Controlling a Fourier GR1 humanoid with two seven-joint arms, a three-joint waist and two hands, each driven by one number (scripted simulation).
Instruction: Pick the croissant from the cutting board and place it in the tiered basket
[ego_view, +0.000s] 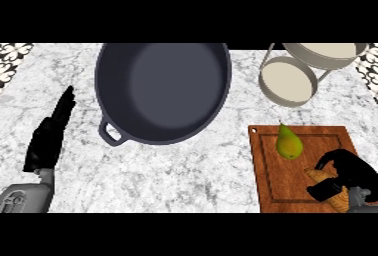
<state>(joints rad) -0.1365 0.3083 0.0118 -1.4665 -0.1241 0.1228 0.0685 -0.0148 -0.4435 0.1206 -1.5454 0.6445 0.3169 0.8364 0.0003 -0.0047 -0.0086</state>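
Note:
A wooden cutting board (269, 170) lies at the lower right of the marble counter. On it rests a golden croissant (319, 175), mostly covered by my right hand (347, 172), whose fingers and thumb are curled round it. A green pear (289, 142) lies on the board's upper part, just left of and beyond that hand. The tiered basket (304, 75) stands at the upper right, with two round cream trays on a metal frame. My left hand (50, 135) rests open at the left edge, fingers straight and pointing away.
A large dark skillet (162, 87) fills the counter's middle, its small handle loop toward the lower left. Patterned tile shows at the upper corners. Bare marble lies between the skillet and the board.

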